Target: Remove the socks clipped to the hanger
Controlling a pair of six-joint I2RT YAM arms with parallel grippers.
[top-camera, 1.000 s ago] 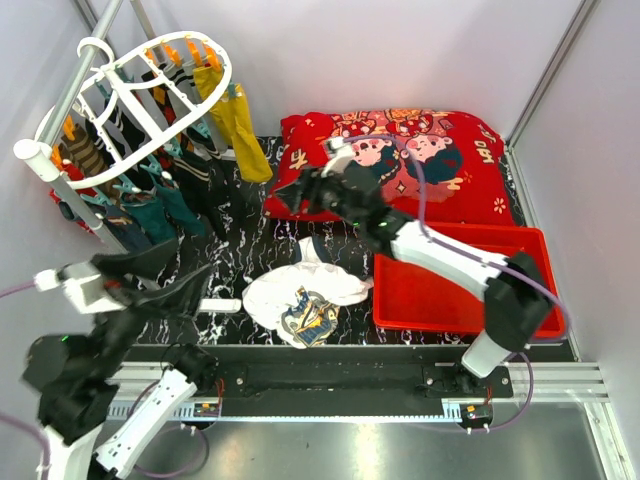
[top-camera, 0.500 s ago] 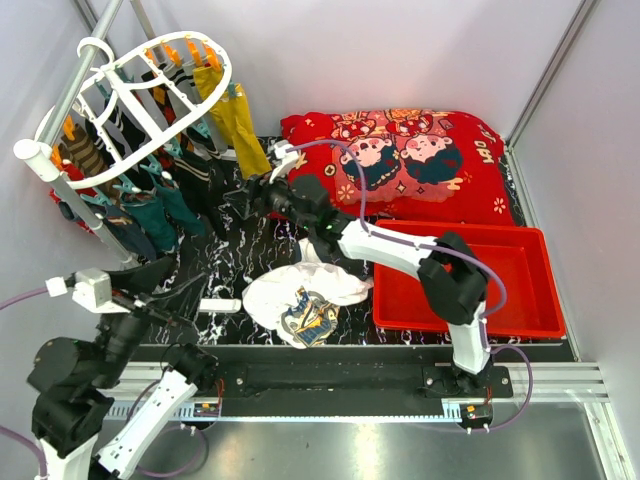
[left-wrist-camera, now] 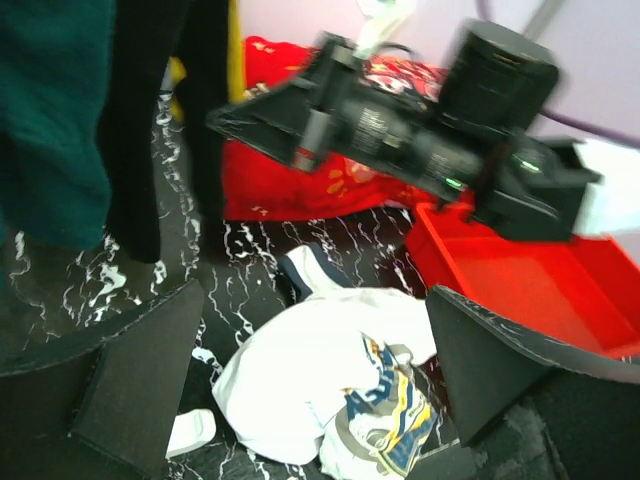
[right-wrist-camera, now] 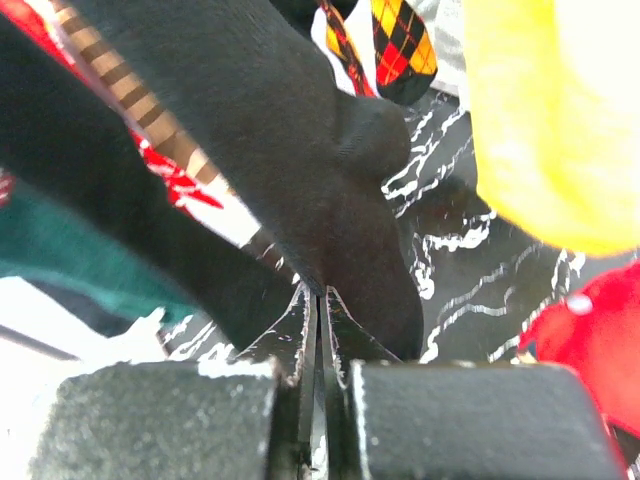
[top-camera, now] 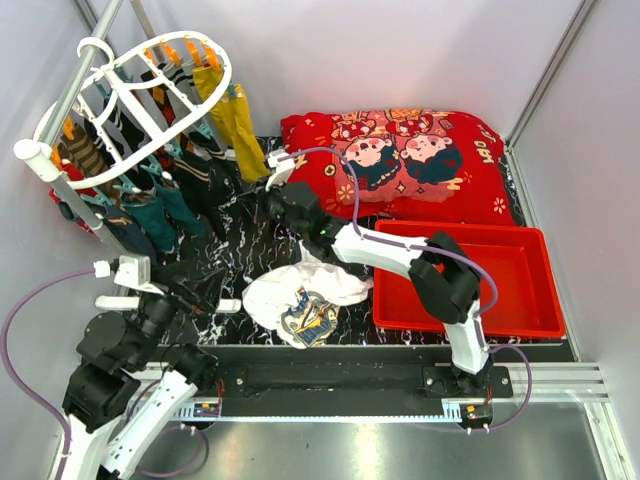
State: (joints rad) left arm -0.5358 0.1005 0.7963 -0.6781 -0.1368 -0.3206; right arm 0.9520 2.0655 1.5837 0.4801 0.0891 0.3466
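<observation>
- Starting at the upper left of the overhead view: hanger [top-camera: 128, 92] hung on the grey rail [top-camera: 80, 75]; socks [top-camera: 150, 212] clipped all round it and dangling over the black marbled table [top-camera: 250, 245]; teal and brown-striped ones towards its left, long yellow sock [top-camera: 238, 120] at its right end.
- Lower left: left gripper [top-camera: 193, 287] held high over the table, below the teal socks and apart from the hanger; in its own camera, fingers [left-wrist-camera: 140, 390] spread wide with nothing between them.
- Centre: right gripper [top-camera: 265, 192] reaching across to the hanging row, just below the yellow sock; in its wrist view, jaws pressed together to a thin slit, tips nipping the lower end of a black sock [right-wrist-camera: 290, 150]; yellow fabric at the upper right of that view, teal fabric at the left edge.
- Below the right arm: crumpled white garment [top-camera: 300, 290] with a blue and yellow print, lying on the table.
- Right: red tray [top-camera: 510, 231] just beside the garment; red cartoon-print blanket [top-camera: 420, 155] behind the tray, at the back of the table.
</observation>
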